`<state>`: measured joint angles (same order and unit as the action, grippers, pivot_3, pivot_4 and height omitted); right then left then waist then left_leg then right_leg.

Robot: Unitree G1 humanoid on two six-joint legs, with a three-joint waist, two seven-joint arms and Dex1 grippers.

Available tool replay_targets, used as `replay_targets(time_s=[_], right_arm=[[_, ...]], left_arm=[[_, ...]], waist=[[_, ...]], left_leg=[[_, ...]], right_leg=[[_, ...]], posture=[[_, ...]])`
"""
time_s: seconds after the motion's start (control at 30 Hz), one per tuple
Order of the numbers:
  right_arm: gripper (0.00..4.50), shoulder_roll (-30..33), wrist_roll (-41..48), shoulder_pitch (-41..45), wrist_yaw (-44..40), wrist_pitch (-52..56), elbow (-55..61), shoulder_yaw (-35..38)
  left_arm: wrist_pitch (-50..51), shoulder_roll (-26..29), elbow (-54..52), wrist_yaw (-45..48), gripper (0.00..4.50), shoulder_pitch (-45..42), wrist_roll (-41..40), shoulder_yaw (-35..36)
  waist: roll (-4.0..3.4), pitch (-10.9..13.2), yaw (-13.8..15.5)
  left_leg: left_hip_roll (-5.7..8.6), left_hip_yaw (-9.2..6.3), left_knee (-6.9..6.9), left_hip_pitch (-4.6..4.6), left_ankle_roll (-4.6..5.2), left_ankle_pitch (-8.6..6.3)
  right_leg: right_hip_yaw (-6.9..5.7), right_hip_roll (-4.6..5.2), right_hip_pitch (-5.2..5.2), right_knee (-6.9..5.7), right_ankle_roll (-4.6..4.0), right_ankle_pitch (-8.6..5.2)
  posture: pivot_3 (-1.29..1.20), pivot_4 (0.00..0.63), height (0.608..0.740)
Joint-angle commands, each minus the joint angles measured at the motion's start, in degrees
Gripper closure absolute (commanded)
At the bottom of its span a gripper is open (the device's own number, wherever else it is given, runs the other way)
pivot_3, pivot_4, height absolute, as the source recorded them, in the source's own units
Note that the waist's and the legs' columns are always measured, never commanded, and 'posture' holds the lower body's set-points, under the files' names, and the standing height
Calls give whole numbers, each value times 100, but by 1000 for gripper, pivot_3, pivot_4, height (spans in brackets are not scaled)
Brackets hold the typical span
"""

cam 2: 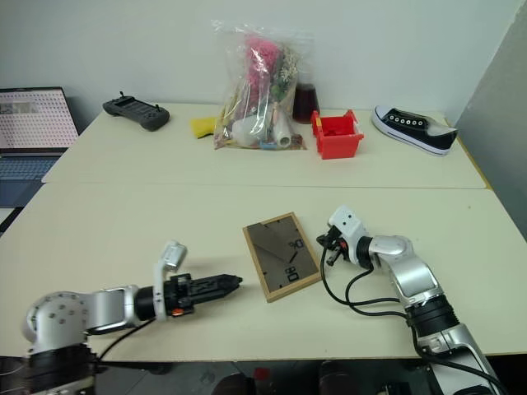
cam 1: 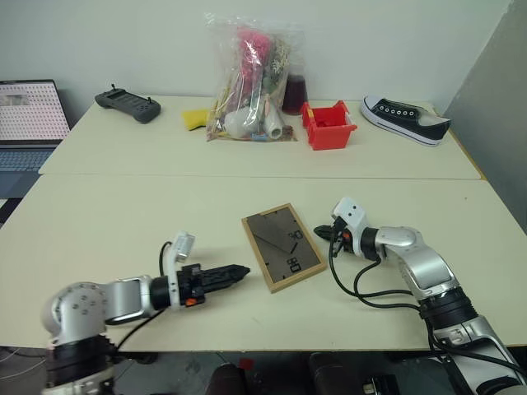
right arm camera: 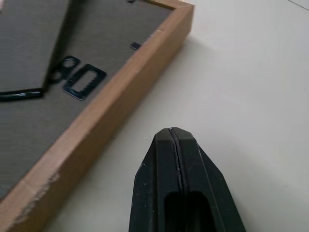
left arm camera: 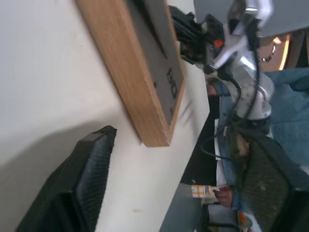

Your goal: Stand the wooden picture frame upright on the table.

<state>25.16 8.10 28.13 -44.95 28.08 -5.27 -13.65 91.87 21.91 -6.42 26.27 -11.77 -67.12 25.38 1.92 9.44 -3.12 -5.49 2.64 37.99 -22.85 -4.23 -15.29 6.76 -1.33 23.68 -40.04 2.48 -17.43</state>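
Note:
The wooden picture frame (cam 1: 280, 247) lies flat, back side up, on the table (cam 1: 123, 214) near its front middle. Its dark backing with the stand flap and small marks faces up (right arm camera: 72, 82). My left gripper (cam 1: 243, 270) lies low over the table just left of the frame's near corner, pointing at it. In the left wrist view its fingers (left arm camera: 91, 183) stand wide apart and open, with the frame's corner (left arm camera: 154, 130) ahead of them. My right gripper (cam 1: 319, 234) is shut on nothing. Its tip (right arm camera: 171, 131) is close to the frame's right edge, not touching.
At the back of the table stand a stuffed plastic bag (cam 1: 251, 82), a red bin (cam 1: 329, 125), a black sneaker (cam 1: 405, 119), a black controller (cam 1: 128, 104) and a yellow item (cam 1: 196, 119). A laptop (cam 1: 29, 123) sits at the far left. Cables (cam 1: 370, 292) trail from the right arm.

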Motion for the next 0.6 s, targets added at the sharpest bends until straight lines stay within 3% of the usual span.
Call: replay_targets(time_s=[0.03, 0.27, 0.47, 0.6], right_arm=[[4500, -155, 69, -162, -60, 250, 431, -210], [4500, -619, 136, -268, 255, 810, 941, -241], [4500, -585, 57, -298, 359, 925, 979, -122], [4500, -598, 135, -297, 464, 1002, 961, 31]], left_arm=[[50, -457, 82, -669, 23, -35, 115, 61], [16, -883, 23, -963, 23, -34, 226, -223], [20, -973, -85, -976, 23, -97, 92, -231], [-10, -854, -123, -877, 711, -93, 43, -254]], waist=[[-16, -16, 6], [-48, -71, 7], [-50, -74, 102], [-49, -74, 112]], left_leg=[[1, -6, 0, 3, -1, 0], [15, -27, 0, 30, 0, 0], [30, -33, 1, 21, 0, 0], [30, -38, 0, 18, 0, 0]], right_leg=[[-5, 0, -7, 2, 0, 0], [-15, 3, -48, 11, 1, -1], [-21, 18, -48, 19, 2, -2], [-25, 18, -47, 21, 2, -2]], posture=[[0, 150, 740], [0, 150, 740], [0, 150, 740], [0, 150, 740]])
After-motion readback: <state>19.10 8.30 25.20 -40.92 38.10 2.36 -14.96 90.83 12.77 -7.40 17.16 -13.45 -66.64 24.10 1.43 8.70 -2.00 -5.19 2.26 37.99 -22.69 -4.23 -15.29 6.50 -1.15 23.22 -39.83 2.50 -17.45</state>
